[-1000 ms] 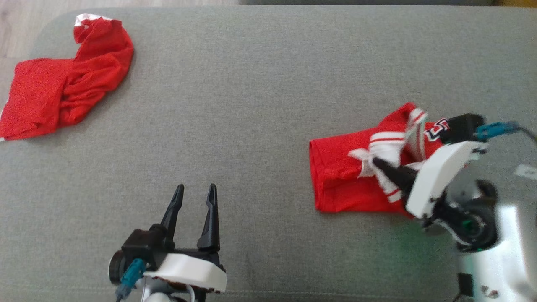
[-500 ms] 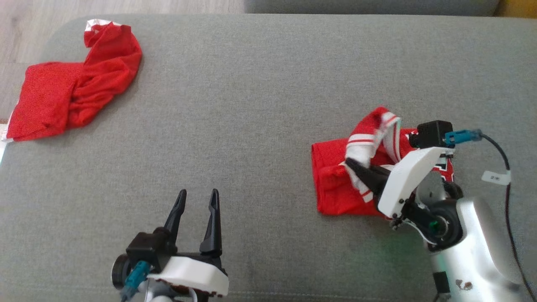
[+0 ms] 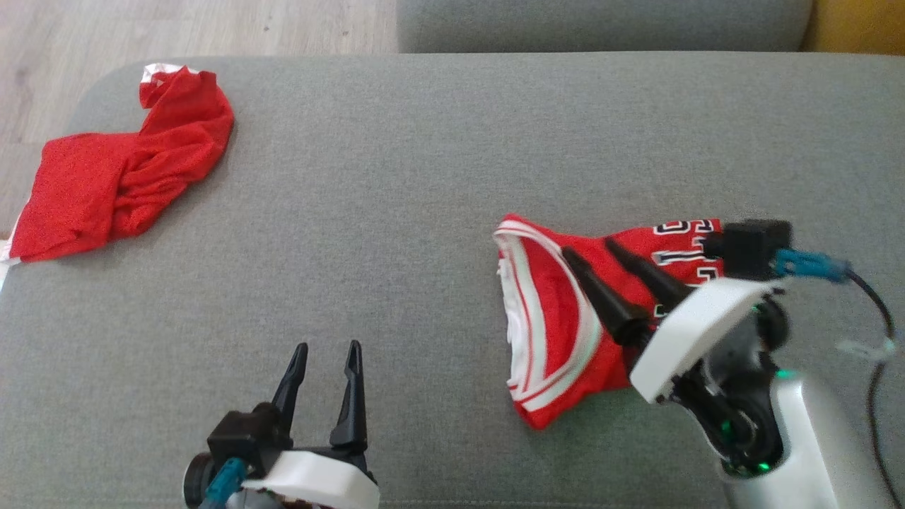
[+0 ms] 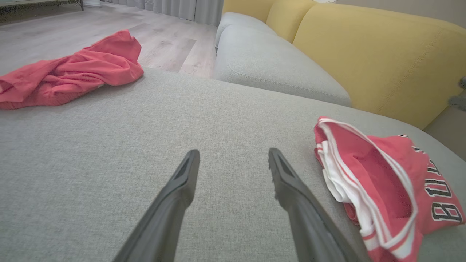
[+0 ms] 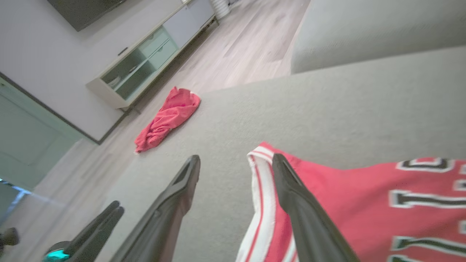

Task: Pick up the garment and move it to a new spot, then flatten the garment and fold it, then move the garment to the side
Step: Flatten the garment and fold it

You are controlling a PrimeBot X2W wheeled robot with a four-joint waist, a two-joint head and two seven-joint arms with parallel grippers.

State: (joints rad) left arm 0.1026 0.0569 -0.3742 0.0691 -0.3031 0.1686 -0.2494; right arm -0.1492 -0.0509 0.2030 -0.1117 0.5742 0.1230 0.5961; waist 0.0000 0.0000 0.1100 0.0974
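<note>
Right gripper (image 3: 588, 247) sits over the red jersey (image 3: 551, 318), fingers spread wide and nothing pinched between them. The jersey lies on the grey sofa cushion (image 3: 424, 177), on the robot's right side, folded into a compact shape. Its white-and-red striped trim curves along the edge nearest the middle of the cushion, and black-and-white lettering shows at the far right end, partly behind the wrist.

From the right wrist view, the gripper (image 5: 236, 157) has one finger over the red jersey (image 5: 346, 193) and the other over bare grey fabric, with the striped edge running up between them. I cannot tell whether the fingers touch the cloth or hang just above it.

Over to the left gripper (image 3: 328, 346): low at the near edge of the cushion, fingers parted and empty, pointing away from the robot. Its own camera shows the gripper (image 4: 233, 151) over plain grey fabric, with the jersey (image 4: 386, 182) off to the right, its opening gaping, well apart from the fingers.

Far corner, on the robot's left, a crumpled red cloth (image 3: 106, 184) lies at the rounded edge of the cushion. Beyond that, wooden floor (image 3: 212, 28), and a yellow sofa back (image 4: 364, 47) shows in the left wrist view.
</note>
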